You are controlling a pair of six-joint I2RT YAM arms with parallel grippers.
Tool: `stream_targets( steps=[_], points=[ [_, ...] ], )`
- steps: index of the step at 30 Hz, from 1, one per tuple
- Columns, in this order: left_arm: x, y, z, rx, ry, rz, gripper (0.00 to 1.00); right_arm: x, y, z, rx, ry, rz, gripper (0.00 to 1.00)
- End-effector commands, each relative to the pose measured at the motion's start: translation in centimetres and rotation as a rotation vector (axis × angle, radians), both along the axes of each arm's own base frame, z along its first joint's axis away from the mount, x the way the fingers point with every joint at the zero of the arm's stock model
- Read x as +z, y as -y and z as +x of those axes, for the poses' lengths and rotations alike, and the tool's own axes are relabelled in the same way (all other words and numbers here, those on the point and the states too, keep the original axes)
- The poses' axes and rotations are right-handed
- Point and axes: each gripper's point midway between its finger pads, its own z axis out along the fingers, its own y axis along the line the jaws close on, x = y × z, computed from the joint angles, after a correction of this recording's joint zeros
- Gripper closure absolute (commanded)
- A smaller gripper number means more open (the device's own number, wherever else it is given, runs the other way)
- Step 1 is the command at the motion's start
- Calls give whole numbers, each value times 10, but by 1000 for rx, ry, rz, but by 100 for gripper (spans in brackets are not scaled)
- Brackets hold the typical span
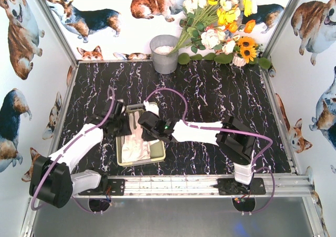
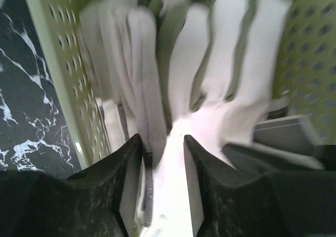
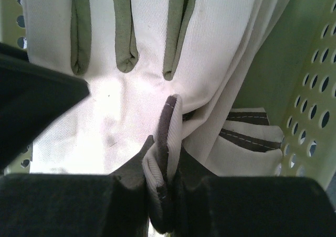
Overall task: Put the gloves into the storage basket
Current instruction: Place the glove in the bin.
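Pinching fold of gloves [image 3: 157, 64] inside storage basket [image 3: 296, 53]: right end effector [image 3: 165, 149]; left end effector [image 2: 161, 140] parted above them.

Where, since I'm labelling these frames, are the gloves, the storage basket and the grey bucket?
gloves [image 1: 135, 145]: top external view, white palm inside the basket.
storage basket [image 1: 137, 163]: top external view, near rim.
grey bucket [image 1: 164, 56]: top external view, side wall.

No readable writing
No letters, numbers or brand marks could be read on the gloves [image 3: 121, 111], the basket [image 3: 302, 74] or the bucket [image 1: 164, 56].
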Motion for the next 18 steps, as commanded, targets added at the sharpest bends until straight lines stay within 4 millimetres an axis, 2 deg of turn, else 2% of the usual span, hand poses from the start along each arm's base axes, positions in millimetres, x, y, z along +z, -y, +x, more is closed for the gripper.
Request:
stream_targets(
  steps=[1, 4, 8, 16, 18],
  points=[
    [59, -5, 31, 6, 168, 9, 64, 1, -6, -6, 15, -29, -3, 100],
    [74, -8, 31, 6, 186, 25, 62, 1, -7, -5, 16, -34, 1, 100],
    [77, -4, 26, -8, 168, 5, 64, 2, -8, -4, 13, -34, 11, 100],
    [38, 23, 7, -35, 58, -151, 76, 1, -8, 0, 5, -38, 24, 100],
    [20, 28, 3, -45, 33, -181, 77, 2, -9, 1, 11, -32, 31, 100]
  ],
)
